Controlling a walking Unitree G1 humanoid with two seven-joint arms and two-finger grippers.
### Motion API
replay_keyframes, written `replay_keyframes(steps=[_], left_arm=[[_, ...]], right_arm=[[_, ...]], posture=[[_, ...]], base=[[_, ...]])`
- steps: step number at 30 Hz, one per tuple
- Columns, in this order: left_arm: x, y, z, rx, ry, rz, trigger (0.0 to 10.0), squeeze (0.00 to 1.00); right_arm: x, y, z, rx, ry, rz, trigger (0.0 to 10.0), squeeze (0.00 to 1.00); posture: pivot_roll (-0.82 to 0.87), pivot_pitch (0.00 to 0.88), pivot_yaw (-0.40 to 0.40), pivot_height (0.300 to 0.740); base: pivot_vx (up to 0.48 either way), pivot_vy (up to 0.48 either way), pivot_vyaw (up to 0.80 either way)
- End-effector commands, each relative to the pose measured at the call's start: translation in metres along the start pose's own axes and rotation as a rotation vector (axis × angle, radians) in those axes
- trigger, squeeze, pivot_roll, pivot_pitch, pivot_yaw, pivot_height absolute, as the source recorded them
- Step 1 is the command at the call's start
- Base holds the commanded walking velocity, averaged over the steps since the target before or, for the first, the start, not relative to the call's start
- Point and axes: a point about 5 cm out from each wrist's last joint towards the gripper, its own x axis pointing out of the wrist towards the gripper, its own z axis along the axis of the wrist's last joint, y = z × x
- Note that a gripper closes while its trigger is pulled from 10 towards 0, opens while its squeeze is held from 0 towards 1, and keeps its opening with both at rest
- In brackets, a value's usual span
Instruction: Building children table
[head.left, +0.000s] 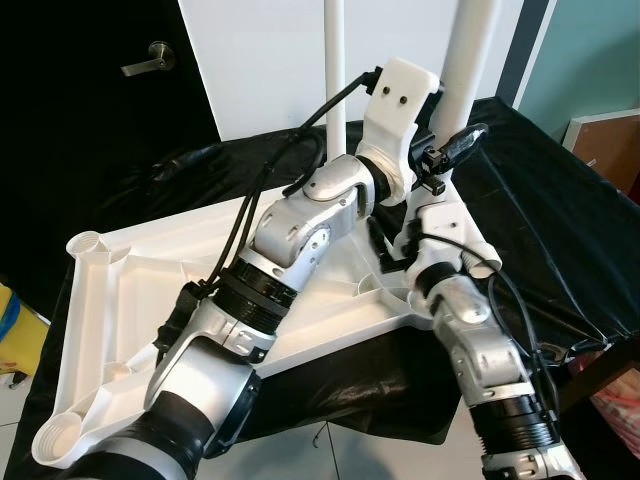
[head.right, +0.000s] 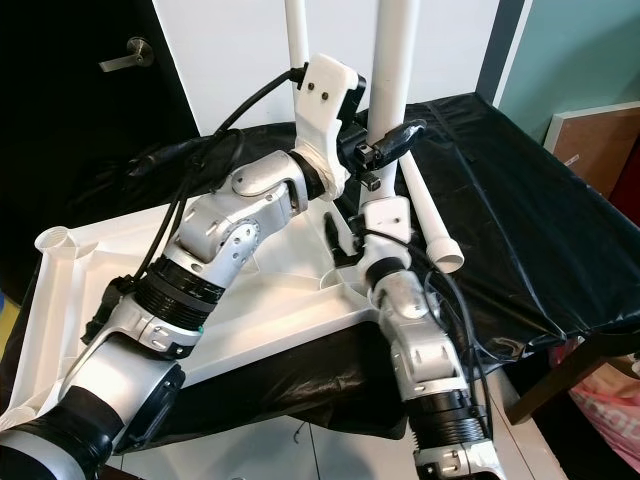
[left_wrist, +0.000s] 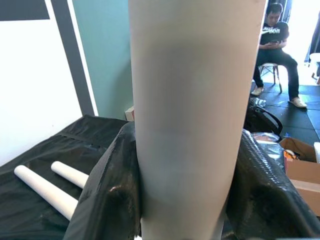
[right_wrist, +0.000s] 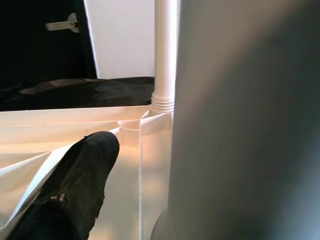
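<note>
The left gripper (left_wrist: 185, 200) clamps the upright leg (head.left: 470, 50) standing in the tabletop (head.left: 150, 270) corner socket – right gripper's (head.left: 410, 235) jaws I cannot tell – so a tilted push could jam its thread.

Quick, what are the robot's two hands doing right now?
Left end effector: closed around the upright white table leg.
Right end effector: beside that same leg at its base; cannot tell if open or closed.
</note>
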Motion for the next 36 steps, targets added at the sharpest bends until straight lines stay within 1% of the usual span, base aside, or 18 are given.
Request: replay_keyframes(steps=[1,10,13,14,15,16,17,18,21,23,24,25,29,30,32,33,34,36], left_arm=[[0.005,-0.008,0.007,-0.009,-0.033,-0.03,10.0,0.0],[0.006,-0.012,0.005,-0.022,-0.036,-0.029,10.0,0.0],[0.006,-0.013,0.004,-0.028,-0.033,-0.025,10.0,0.0],[0.006,-0.013,0.003,-0.025,-0.033,-0.022,10.0,0.0],[0.006,-0.013,0.003,-0.025,-0.033,-0.022,10.0,0.0],[0.006,-0.012,0.003,-0.02,-0.034,-0.019,10.0,0.0],[0.006,-0.012,0.003,-0.02,-0.034,-0.019,10.0,0.0],[0.006,-0.011,0.004,-0.02,-0.038,-0.016,10.0,0.0],[0.005,-0.011,0.004,-0.022,-0.039,-0.016,10.0,0.0],[0.005,-0.01,0.004,-0.022,-0.04,-0.015,10.0,0.0],[0.005,-0.01,0.004,-0.024,-0.04,-0.013,10.0,0.0],[0.004,-0.01,0.003,-0.021,-0.036,-0.012,10.0,0.0],[0.004,-0.01,0.002,-0.02,-0.034,-0.011,10.0,0.0],[0.004,-0.01,0.002,-0.022,-0.032,-0.011,10.0,0.0],[0.004,-0.01,0.001,-0.023,-0.03,-0.011,10.0,0.0],[0.004,-0.01,0.001,-0.022,-0.029,-0.011,10.0,0.0],[0.004,-0.01,0.001,-0.019,-0.029,-0.011,10.0,0.0],[0.004,-0.01,0.001,-0.018,-0.029,-0.011,10.0,0.0]], right_arm=[[0.002,0.013,0.006,0.011,-0.03,0.025,10.0,0.0],[0.003,0.014,0.009,-0.007,-0.04,0.008,10.0,0.0],[0.005,0.009,0.013,0.007,-0.061,-0.031,10.0,0.0],[0.005,0.008,0.014,0.017,-0.065,-0.045,6.1,0.0],[0.005,0.008,0.014,0.017,-0.065,-0.045,6.1,0.0],[0.005,0.006,0.014,0.029,-0.068,-0.058,4.3,0.0],[0.005,0.006,0.014,0.029,-0.068,-0.058,4.3,0.0],[0.005,0.004,0.014,0.043,-0.071,-0.075,1.8,0.0],[0.005,0.003,0.014,0.045,-0.071,-0.081,1.8,0.0],[0.004,0.002,0.014,0.05,-0.072,-0.09,1.6,0.0],[0.004,0.001,0.015,0.051,-0.077,-0.099,1.2,0.0],[0.003,0.0,0.015,0.053,-0.082,-0.109,0.0,0.0],[0.003,-0.001,0.015,0.052,-0.083,-0.113,0.0,0.0],[0.003,-0.001,0.016,0.045,-0.087,-0.118,1.5,0.0],[0.003,-0.001,0.016,0.041,-0.089,-0.12,1.5,0.0],[0.003,-0.001,0.016,0.041,-0.092,-0.121,3.4,0.0],[0.003,-0.001,0.017,0.037,-0.097,-0.119,10.0,0.0],[0.004,-0.001,0.017,0.035,-0.099,-0.116,10.0,0.0]], posture=[[-0.21,0.021,0.087,0.74],[-0.21,0.024,0.084,0.74],[-0.2,0.025,0.081,0.74],[-0.2,0.025,0.081,0.74],[-0.2,0.025,0.081,0.74],[-0.2,0.024,0.08,0.74],[-0.2,0.024,0.08,0.74],[-0.2,0.023,0.079,0.74],[-0.2,0.023,0.079,0.74],[-0.2,0.023,0.079,0.74],[-0.2,0.025,0.08,0.74],[-0.2,0.026,0.079,0.74],[-0.2,0.025,0.079,0.74],[-0.2,0.026,0.079,0.74],[-0.2,0.026,0.079,0.74],[-0.2,0.026,0.078,0.74],[-0.2,0.024,0.077,0.74],[-0.2,0.024,0.077,0.74]], base=[[0.0,0.0,0.0],[0.0,0.0,0.0],[0.0,0.0,0.0],[0.0,0.0,0.0],[0.0,0.0,0.0],[0.0,0.0,0.0],[0.0,0.0,0.0],[0.0,0.0,0.0],[0.0,0.0,0.0],[0.0,0.0,0.0],[0.0,0.0,0.0],[0.0,0.0,0.0],[0.0,0.0,0.0],[0.0,0.0,0.0],[0.0,0.0,0.0],[0.0,0.0,0.0],[0.0,0.0,0.0],[0.0,0.0,0.0]])
